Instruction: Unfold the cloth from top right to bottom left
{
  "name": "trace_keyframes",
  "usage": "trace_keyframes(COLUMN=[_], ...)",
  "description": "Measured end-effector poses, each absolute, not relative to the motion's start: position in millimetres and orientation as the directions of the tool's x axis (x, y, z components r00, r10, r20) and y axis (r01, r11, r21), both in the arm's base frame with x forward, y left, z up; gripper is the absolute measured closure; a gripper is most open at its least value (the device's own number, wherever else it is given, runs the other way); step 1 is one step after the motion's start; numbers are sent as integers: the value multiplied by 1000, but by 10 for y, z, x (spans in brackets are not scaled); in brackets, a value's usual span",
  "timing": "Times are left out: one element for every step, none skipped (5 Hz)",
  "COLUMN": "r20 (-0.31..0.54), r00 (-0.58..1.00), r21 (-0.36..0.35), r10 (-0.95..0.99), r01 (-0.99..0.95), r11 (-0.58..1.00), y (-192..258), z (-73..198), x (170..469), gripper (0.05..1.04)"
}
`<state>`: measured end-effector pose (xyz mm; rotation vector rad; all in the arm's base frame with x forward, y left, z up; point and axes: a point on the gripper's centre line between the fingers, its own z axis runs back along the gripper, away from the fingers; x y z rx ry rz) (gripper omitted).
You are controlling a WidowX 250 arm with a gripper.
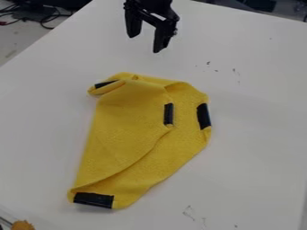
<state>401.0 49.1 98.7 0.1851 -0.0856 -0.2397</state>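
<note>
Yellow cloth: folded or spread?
Folded, at least partly: a flap lies over the cloth, its edge curving down toward the bottom black strip.

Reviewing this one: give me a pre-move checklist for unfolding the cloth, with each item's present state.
1. Gripper empty: ok, fingers apart, nothing between them.
2. Gripper off the cloth: ok, it hangs beyond the cloth's top edge in the view.
3. Cloth wholly on the table: ok.
4. Upper layer's edge visible: ok, it curves down the cloth towards the lower left.
5. Cloth opened flat: not ok, layers overlap and the top left corner is bunched.
6. Fingers' height above the table: cannot tell.
</note>
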Motion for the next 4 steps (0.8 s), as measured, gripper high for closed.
trace_keyframes(r20=[30, 73, 106, 83], r00=[972, 984, 985, 993], r21=[180, 183, 199, 263], r10=[-235, -164, -137, -82], r01=[226, 149, 114, 57], r11=[957, 972, 973, 963], y=[481, 409, 297, 127], z=[804, 516, 537, 560], x=[3977, 3825, 3789, 3729], gripper=[83, 83, 83, 83])
